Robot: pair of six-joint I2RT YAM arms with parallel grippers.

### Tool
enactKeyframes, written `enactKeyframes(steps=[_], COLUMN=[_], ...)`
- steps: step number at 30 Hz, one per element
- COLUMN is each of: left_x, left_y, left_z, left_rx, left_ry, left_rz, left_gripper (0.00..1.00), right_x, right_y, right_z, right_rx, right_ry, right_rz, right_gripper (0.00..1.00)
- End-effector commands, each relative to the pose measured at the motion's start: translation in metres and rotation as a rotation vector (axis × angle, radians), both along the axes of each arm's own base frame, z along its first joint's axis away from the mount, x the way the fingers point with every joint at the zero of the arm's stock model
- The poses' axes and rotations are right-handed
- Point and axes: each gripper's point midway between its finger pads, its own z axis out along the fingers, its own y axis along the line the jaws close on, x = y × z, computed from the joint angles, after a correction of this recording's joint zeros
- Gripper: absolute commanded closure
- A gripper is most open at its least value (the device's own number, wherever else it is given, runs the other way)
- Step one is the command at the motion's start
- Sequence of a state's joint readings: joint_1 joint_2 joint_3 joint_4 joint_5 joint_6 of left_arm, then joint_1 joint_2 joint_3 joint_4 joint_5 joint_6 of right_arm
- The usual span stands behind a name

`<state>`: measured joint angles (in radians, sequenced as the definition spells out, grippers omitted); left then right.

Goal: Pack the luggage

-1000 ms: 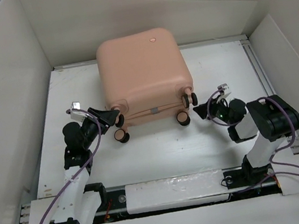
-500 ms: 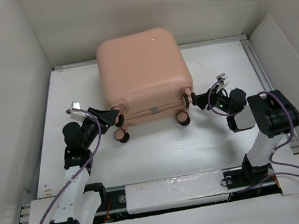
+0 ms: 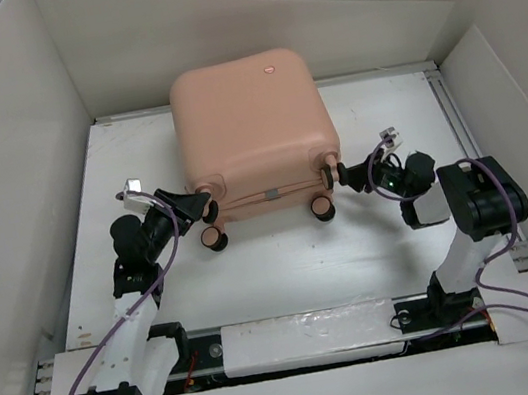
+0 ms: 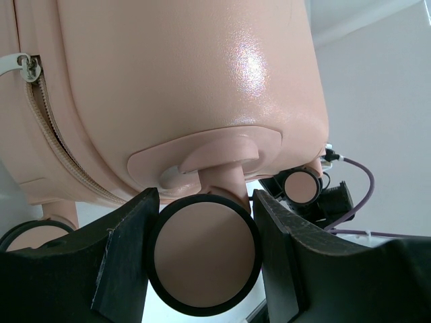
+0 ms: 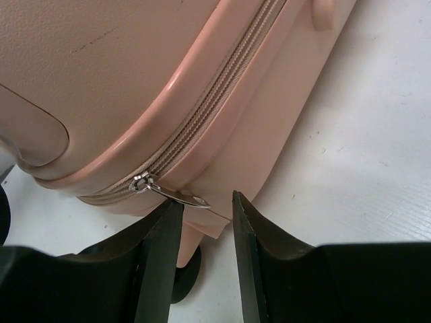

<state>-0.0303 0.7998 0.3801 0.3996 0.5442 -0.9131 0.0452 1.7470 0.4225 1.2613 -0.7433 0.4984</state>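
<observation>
One luggage (image 3: pixel 253 128), four caster wheels (image 3: pixel 323 208): left fingers (image 4: pixel 121 256) clamp one wheel (image 4: pixel 205 252), right fingers (image 5: pixel 155 262) apart around the zipper pull (image 5: pixel 176 196).

A robotics lab test cell: a bare white table (image 3: pixel 287 275) is boxed in by plain white panels (image 3: pixel 8 179) along its left, far and right edges. A left arm (image 3: pixel 136 280) and a right arm (image 3: pixel 479 212) are bolted to a rail (image 3: pixel 308 337) at its near edge, trailing purple cables (image 3: pixel 106 345).
</observation>
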Motion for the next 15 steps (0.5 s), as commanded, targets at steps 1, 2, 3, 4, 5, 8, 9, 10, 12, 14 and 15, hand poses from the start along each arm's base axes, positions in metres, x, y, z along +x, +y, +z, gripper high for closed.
enactKeyframes(steps=[1, 2, 3, 4, 5, 8, 9, 10, 12, 14, 15], left_x=[0.006, 0.006, 0.006, 0.005, 0.005, 0.005, 0.005, 0.005, 0.005, 0.005, 0.005], left_y=[0.0, 0.0, 0.0, 0.0, 0.0, 0.0, 0.0, 0.0, 0.0, 0.0, 0.0], left_z=[0.041, 0.041, 0.041, 0.037, 0.036, 0.035, 0.035, 0.035, 0.035, 0.035, 0.035], left_rx=[-0.01, -0.01, -0.01, -0.01, -0.01, -0.01, -0.01, -0.01, -0.01, -0.01, -0.01], left_ry=[-0.166, -0.166, -0.166, -0.157, -0.157, -0.158, -0.158, -0.158, -0.158, -0.158, -0.158], left_rz=[0.0, 0.0, 0.0, 0.0, 0.0, 0.0, 0.0, 0.0, 0.0, 0.0, 0.0], left_gripper=[1.0, 1.0, 1.0, 1.0, 1.0, 1.0, 1.0, 1.0, 1.0, 1.0, 1.0], right_x=[-0.017, -0.017, -0.018, -0.018, -0.02, -0.023, -0.024, -0.026, -0.03, -0.031, -0.031], right_y=[0.013, 0.013, 0.014, 0.014, 0.015, 0.016, 0.016, 0.019, 0.02, 0.02, 0.02], right_z=[0.127, 0.127, 0.127, 0.127, 0.126, 0.129, 0.133, 0.133, 0.134, 0.137, 0.137], right_rx=[0.022, 0.022, 0.019, 0.019, 0.016, 0.019, 0.019, 0.022, 0.019, 0.018, 0.018], right_ry=[-0.623, -0.623, -0.623, -0.623, -0.623, -0.629, -0.642, -0.642, -0.645, -0.655, -0.655], right_rz=[0.115, 0.116, 0.126, 0.126, 0.138, 0.149, 0.149, 0.157, 0.168, 0.168, 0.168], right_gripper=[0.58, 0.58, 0.58, 0.58, 0.58, 0.71, 0.75, 0.77, 0.77, 0.73, 0.7])
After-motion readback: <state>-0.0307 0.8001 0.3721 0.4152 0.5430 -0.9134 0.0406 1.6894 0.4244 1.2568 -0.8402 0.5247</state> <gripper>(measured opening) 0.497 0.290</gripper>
